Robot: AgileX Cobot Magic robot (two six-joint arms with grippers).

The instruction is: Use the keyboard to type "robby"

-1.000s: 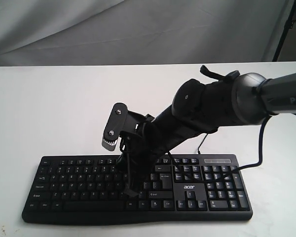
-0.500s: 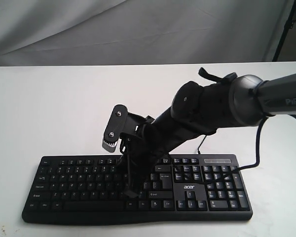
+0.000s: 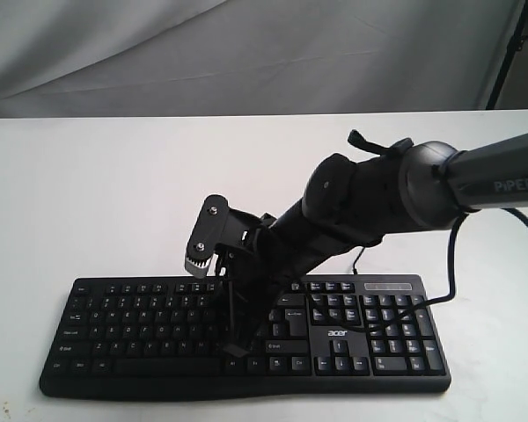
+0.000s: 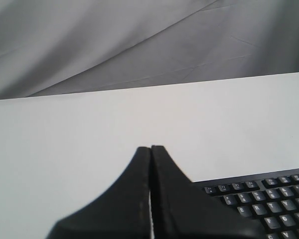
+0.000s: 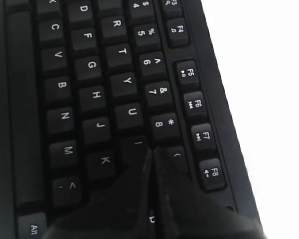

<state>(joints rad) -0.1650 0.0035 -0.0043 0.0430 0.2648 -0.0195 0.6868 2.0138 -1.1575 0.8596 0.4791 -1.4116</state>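
Observation:
The wide black keyboard (image 3: 132, 327) lies along the near edge of the white table, with its acer logo at right. My right gripper (image 3: 235, 346) reaches in from the right and points down onto the middle of the letter keys. In the right wrist view the right gripper (image 5: 152, 150) is shut, its joined tips between the I and 9 keys of the keyboard (image 5: 89, 74); whether they touch a key is unclear. My left gripper (image 4: 150, 148) is shut with nothing in it, above bare table beside the keyboard's (image 4: 269, 199) corner. It is out of the exterior view.
A thin black cable (image 3: 451, 264) loops down from the right arm, over the keyboard's right part. The white table (image 3: 114, 193) stretches behind the keyboard to a grey cloth backdrop (image 3: 246, 53). A dark stand leg (image 3: 509, 53) is at the far right.
The right arm has sunk a little, bringing its wrist and shut gripper slightly lower over the middle keys. The keyboard has not moved.

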